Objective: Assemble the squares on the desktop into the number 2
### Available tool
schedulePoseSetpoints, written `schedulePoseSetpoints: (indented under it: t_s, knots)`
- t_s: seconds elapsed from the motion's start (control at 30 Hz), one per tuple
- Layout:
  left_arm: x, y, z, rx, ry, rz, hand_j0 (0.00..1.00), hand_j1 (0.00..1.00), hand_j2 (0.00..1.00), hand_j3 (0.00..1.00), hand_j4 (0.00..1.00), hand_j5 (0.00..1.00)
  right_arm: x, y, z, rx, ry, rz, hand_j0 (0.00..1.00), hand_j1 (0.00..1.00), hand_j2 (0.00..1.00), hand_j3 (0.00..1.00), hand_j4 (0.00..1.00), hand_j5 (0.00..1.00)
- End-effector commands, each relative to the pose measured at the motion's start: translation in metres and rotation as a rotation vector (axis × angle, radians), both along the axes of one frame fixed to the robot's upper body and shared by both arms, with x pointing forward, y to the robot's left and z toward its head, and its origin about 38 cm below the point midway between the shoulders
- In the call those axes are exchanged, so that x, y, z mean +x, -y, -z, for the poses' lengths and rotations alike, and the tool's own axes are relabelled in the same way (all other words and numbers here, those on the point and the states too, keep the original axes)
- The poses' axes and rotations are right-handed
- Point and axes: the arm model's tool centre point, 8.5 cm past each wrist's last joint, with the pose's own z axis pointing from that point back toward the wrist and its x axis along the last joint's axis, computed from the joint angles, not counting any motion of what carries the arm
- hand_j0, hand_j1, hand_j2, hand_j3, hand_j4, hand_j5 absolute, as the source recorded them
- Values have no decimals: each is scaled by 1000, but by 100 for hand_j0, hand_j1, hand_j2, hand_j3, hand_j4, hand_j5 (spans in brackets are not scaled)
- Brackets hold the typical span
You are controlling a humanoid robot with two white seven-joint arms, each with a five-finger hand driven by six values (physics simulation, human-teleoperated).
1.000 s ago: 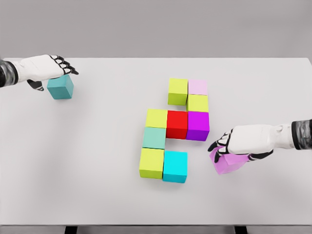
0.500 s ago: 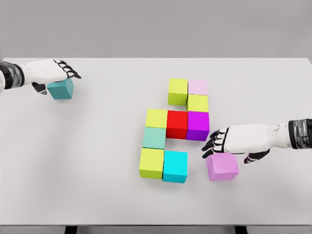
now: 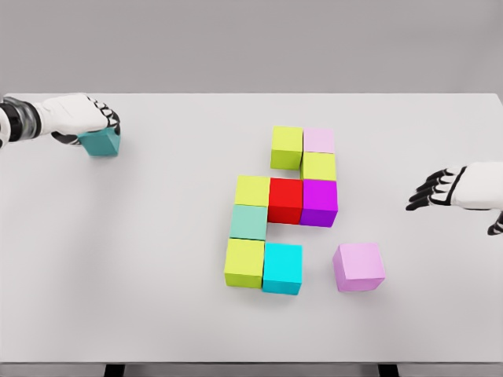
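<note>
A: Report the block layout on the table.

B: 9 blocks form a cluster at centre. Far row: lime block with pale pink block touching on its right. Next row: 1 yellow-green block directly below the pale pink one. Middle row, left to right: yellow-green, red block, purple block, all touching. Below the left end: mint block, then another lime block, with a cyan block touching on its right.

A: Loose blocks?

B: 2. A pink block rests flat on the table, right of the cyan block with a clear gap between them. A teal block sits at the far left.

A: Hand states?

B: Left hand lies over the teal block with fingers curled down on its top and far side; it appears to grip the block, though the contact is partly hidden. Right hand hovers at the right edge, fingers spread, holding nothing, well apart from the pink block.
</note>
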Motion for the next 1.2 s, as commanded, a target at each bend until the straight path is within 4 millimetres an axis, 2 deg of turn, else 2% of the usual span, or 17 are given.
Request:
schedulePoseSetpoints:
  t_s: [0.0, 0.1, 0.3, 0.33, 0.43, 0.57, 0.7, 0.73, 0.8, 0.9, 1.17]
  knots:
    - [0, 1, -1, -8, 2, 0, 65, 65, 65, 65, 65, 65, -15, 18, 38, -75, -108, 28, 100, 100, 100, 100, 100, 100]
    - [3, 8, -7, -13, 16, 14, 65, 65, 65, 65, 65, 65, -19, 18, 47, -142, -103, -3, 100, 100, 100, 100, 100, 100]
    - [12, 41, -12, -33, 28, 66, 66, 66, 66, 66, 66, 66, -14, -8, 70, -172, -133, -103, 100, 100, 100, 100, 100, 100]
    - [13, 42, -13, -33, 28, 67, 66, 66, 66, 66, 66, 66, -13, -11, 71, -173, -130, -111, 100, 100, 100, 100, 100, 100]
    - [17, 63, -15, -47, 33, 98, 66, 66, 66, 66, 66, 66, -18, -23, 73, -167, -130, -154, 100, 100, 100, 100, 100, 100]
    - [20, 87, -18, -57, 37, 141, 66, 66, 66, 66, 66, 66, -18, -25, 72, -158, -129, -155, 100, 100, 100, 100, 100, 100]
    - [16, 107, -22, -53, 43, 197, 66, 66, 66, 66, 66, 66, -15, -36, 73, -135, -128, -180, 100, 100, 100, 100, 100, 100]
    - [15, 121, -21, -60, 44, 226, 66, 66, 66, 66, 66, 66, -14, -40, 74, -128, -129, -189, 100, 100, 100, 100, 100, 100]
    - [14, 133, -23, -66, 48, 254, 66, 66, 66, 66, 66, 66, -13, -44, 74, -115, -131, -194, 100, 100, 100, 100, 100, 100]
    - [12, 146, -28, -75, 61, 288, 66, 66, 66, 66, 66, 66, -12, -47, 73, -98, -134, -193, 100, 100, 100, 100, 100, 100]
    - [10, 176, -27, -85, 51, 331, 66, 66, 66, 66, 66, 66, -10, -59, 75, -72, -138, -218, 100, 100, 100, 100, 100, 100]
